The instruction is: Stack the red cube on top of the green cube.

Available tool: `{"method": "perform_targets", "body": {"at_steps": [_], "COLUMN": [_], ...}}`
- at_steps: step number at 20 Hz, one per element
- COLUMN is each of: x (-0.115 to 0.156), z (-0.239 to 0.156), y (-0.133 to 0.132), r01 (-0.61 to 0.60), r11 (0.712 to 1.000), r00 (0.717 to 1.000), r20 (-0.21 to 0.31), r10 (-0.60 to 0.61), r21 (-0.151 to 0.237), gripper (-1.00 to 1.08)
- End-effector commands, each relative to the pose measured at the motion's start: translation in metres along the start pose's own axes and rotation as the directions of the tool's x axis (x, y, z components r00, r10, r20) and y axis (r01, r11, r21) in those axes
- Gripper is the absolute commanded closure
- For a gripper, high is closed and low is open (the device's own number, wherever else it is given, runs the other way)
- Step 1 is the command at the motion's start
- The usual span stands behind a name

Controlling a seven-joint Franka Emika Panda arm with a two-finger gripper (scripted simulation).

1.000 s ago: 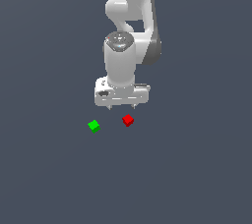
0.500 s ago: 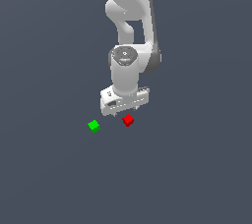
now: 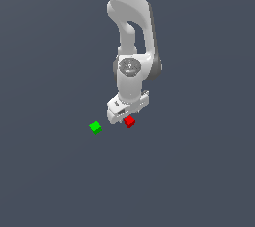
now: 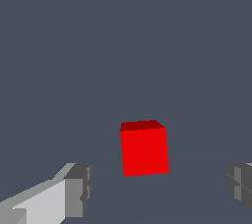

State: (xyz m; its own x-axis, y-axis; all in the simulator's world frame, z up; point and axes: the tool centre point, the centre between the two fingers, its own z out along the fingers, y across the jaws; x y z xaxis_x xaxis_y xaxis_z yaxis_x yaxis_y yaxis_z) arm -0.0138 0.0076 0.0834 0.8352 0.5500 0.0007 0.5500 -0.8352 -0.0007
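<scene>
Pincer [image 3: 126,115] hangs low over the red cube [image 3: 130,122], at the end of the white arm [image 3: 130,47] that comes down from the top of the exterior view. Its two fingers are spread wide. In the wrist view one finger [image 4: 74,191] shows on one side of the red cube [image 4: 143,148] and the tip of the other finger [image 4: 240,184] shows on the far side, with bare counter [image 4: 123,46] between each finger and the cube. Nothing is touching the cube, and the pincer [image 4: 157,188] holds nothing. The red cube sits flat on the dark grey counter [image 3: 199,171], and in the exterior view it peeks out just under the pincer's lower edge. The green cube [image 3: 95,128] sits on the counter too, off to the exterior view's left of the red one and a little nearer the camera. The two cubes are near each other but do not touch. The green cube does not show in the wrist view. How high the fingertips are above the counter is hard to tell.
</scene>
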Motion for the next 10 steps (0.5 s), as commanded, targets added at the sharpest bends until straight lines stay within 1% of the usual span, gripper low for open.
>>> {"method": "perform_targets", "body": {"at_steps": [1, 6, 10], "x": [-0.0003, -0.0009, -0.0010], "z": [0.0062, 0.0128, 0.0131], "y": [-0.0019, -0.0038, -0.0038], "r01": [0.040, 0.078, 0.076], "r11": [0.999, 0.997, 0.997], "r00": [0.999, 0.997, 0.997], "r20": [0.000, 0.000, 0.001], "r10": [-0.040, -0.078, -0.076], "r21": [0.000, 0.000, 0.000], "gripper": [-0.92, -0.92, -0.92]}}
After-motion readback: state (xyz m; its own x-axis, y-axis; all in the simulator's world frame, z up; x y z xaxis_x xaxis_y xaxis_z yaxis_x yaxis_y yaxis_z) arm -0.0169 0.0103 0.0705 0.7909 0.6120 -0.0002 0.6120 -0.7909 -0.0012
